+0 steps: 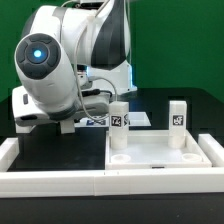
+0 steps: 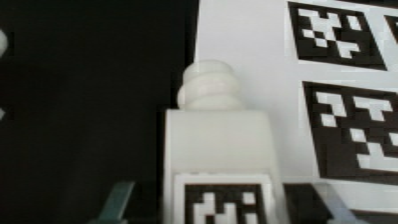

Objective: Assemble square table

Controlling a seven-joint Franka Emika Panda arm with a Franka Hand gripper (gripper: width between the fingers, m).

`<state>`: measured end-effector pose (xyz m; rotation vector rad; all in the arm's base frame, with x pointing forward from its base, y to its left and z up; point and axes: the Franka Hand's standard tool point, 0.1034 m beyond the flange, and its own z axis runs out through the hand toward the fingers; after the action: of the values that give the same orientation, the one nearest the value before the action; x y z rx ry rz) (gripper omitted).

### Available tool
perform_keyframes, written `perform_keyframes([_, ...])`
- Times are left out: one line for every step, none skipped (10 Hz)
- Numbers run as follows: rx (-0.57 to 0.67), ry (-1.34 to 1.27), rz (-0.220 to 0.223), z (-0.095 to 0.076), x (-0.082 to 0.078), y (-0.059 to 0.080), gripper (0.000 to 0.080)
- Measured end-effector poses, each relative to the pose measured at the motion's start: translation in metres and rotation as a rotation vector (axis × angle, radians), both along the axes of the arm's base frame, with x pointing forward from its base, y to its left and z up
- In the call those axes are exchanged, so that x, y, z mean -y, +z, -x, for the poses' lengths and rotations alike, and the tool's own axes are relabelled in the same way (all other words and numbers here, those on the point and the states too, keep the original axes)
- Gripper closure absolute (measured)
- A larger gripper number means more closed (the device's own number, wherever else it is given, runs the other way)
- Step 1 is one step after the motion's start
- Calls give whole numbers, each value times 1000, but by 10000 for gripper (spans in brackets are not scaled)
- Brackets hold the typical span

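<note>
In the wrist view a white leg block (image 2: 215,140) lies flat, its threaded tip (image 2: 212,85) pointing away and its tag (image 2: 224,203) near my fingers. My gripper (image 2: 228,206) is closed on the leg, one finger (image 2: 119,203) on each side of it. In the exterior view the white square tabletop (image 1: 160,158) lies at the front right with two legs (image 1: 118,126) (image 1: 178,117) standing upright on it. The arm (image 1: 60,60) hides the lying leg there.
The marker board (image 2: 267,60) lies under and beside the lying leg; it also shows in the exterior view (image 1: 97,120). A long white border rail (image 1: 50,182) runs along the front and left. A white rounded part (image 2: 4,45) shows at the wrist view's edge.
</note>
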<state>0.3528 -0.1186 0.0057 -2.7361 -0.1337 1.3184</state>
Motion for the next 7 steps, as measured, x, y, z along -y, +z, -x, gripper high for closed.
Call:
perform_keyframes([-1,-1,-1,0,-1,1,515])
perform_keyframes([-2,-1,-4,-2,-5,5,515])
perform_keyframes([-11,-8,-11,-4,-12,16,515])
perform_keyframes([-17,-9,-17,-8,-17,32,515])
perform_keyframes([-18,-8,-21,-13,-20,48,514])
perform_keyframes([-17,-8,-24,-19,-21,61,514])
perform_keyframes([25,-4,-57,-25,-19,68,514])
